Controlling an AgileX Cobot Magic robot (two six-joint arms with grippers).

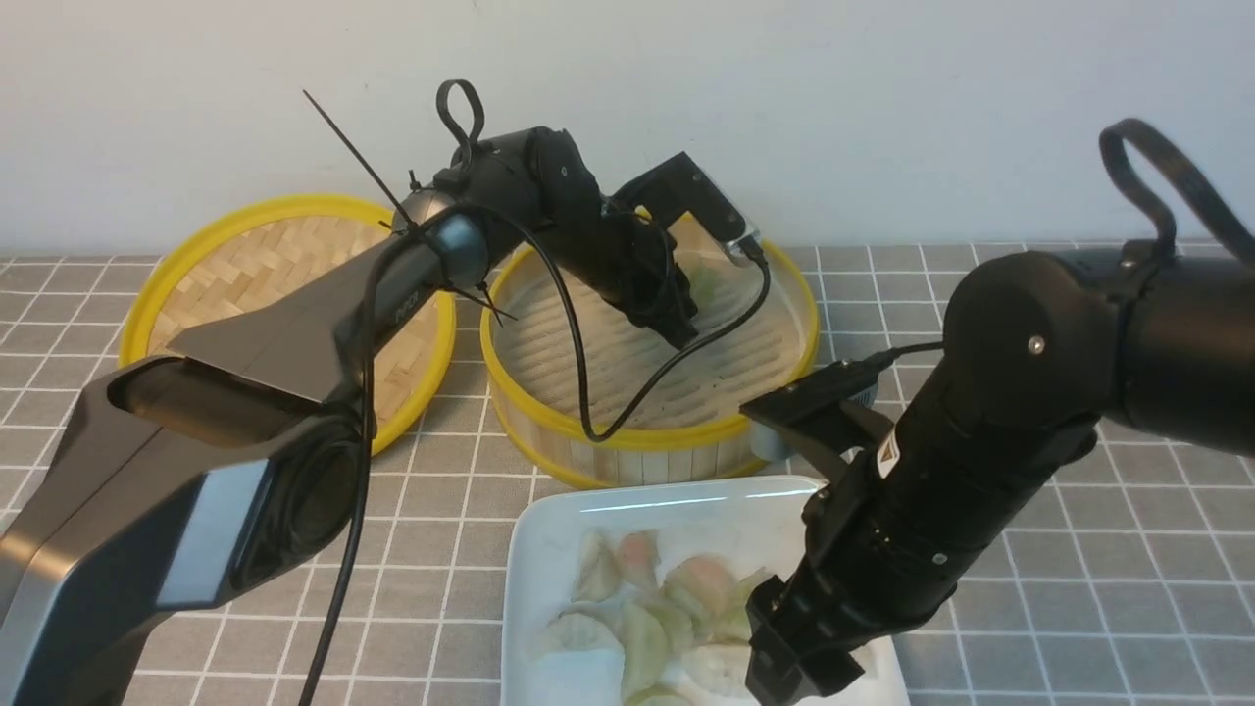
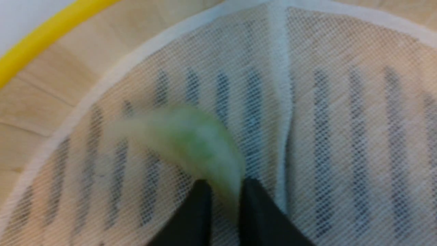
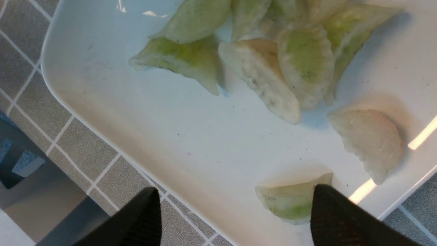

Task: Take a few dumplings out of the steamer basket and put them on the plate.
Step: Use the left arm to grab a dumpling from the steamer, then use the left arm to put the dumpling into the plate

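Dumpling [image 2: 194,143] blurred, pinched by left fingers [image 2: 189,218], right fingers [image 3: 136,222] spread over plate [image 3: 164,136], tips cropped

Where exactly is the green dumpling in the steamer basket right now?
In the left wrist view, the pale green dumpling lies on the mesh liner of the steamer basket, near its wall, one end pinched in the left end effector.

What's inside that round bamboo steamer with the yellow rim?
A white mesh liner and one pale green half-moon dumpling, pinched by the left gripper. Its arm hides part of the floor.
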